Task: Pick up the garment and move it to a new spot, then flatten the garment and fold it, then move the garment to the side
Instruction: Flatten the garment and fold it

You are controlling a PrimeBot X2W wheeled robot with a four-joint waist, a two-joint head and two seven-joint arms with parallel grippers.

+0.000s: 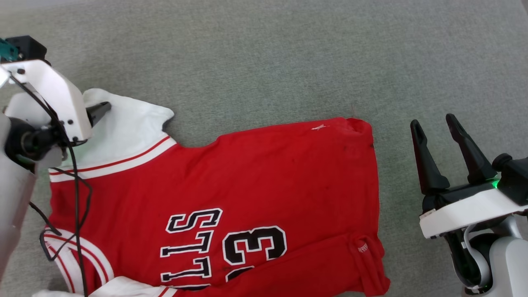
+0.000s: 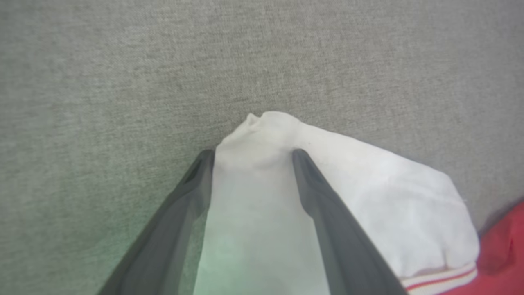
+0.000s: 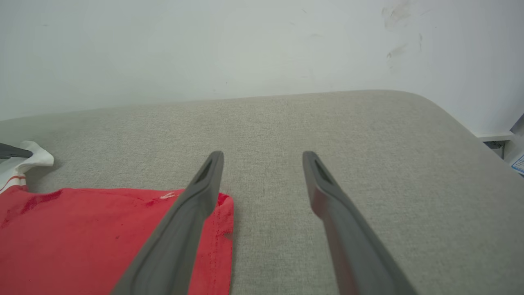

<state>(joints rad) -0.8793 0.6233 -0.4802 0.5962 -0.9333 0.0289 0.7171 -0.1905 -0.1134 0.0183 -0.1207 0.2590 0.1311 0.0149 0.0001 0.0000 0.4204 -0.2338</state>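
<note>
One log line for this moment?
left gripper: open, straddling white sleeve | right gripper: open, beside jersey | jersey: spread out

garment (image 1: 255,177): runs off the head view's bottom edge, down-left of the right gripper (image 1: 432,120); its lettering and one digit are cut off by a fold.
collar (image 1: 99,264): striped, partly behind black cables (image 1: 76,214), also leaving the bottom edge.
left gripper (image 2: 251,157): in the head view a white wrist housing (image 1: 53,95) covers all but one dark tip.
sleeve (image 2: 368,192): white, lies between the left gripper's fingers; contact cannot be told, and the stretch nearest the wrist is blurred and tinged green.
hem tag (image 1: 363,246): print too small to read.
right wrist view's edges: far left of the right gripper's fingers a dark tip (image 3: 14,152) is cut off; far right, a blue-and-white scrap (image 3: 519,163) is too small to identify.
</note>
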